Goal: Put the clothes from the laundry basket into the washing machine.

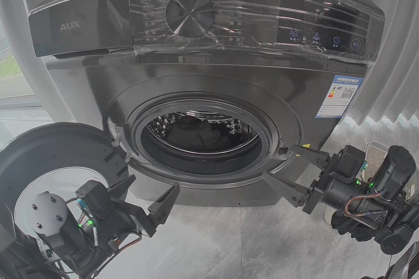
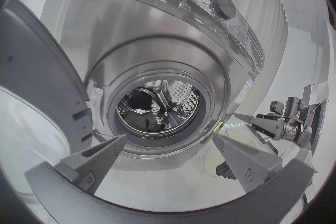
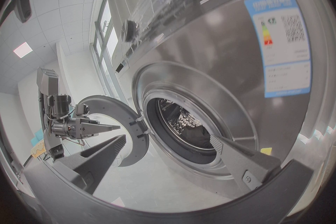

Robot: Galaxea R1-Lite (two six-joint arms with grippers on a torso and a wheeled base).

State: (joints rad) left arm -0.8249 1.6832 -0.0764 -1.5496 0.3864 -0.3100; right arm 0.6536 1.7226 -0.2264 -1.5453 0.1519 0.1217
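Washer (image 1: 218, 70): 1, door (image 1: 52, 149) open | dark garments (image 1: 196, 134): some in drum, more at laundry basket | left hand (image 1: 156, 180), right hand (image 1: 277, 160): both apart

The washing machine (image 1: 209, 75) is big and dark grey, with a round knob on top. Its round door (image 1: 56, 149) is wide open and swings out to the left. Black clothes (image 1: 196, 134) lie in a heap inside the shiny drum (image 1: 238, 124), at the back. The laundry basket (image 1: 374, 154) is white and stands on the floor, just right of the machine, partly hidden.
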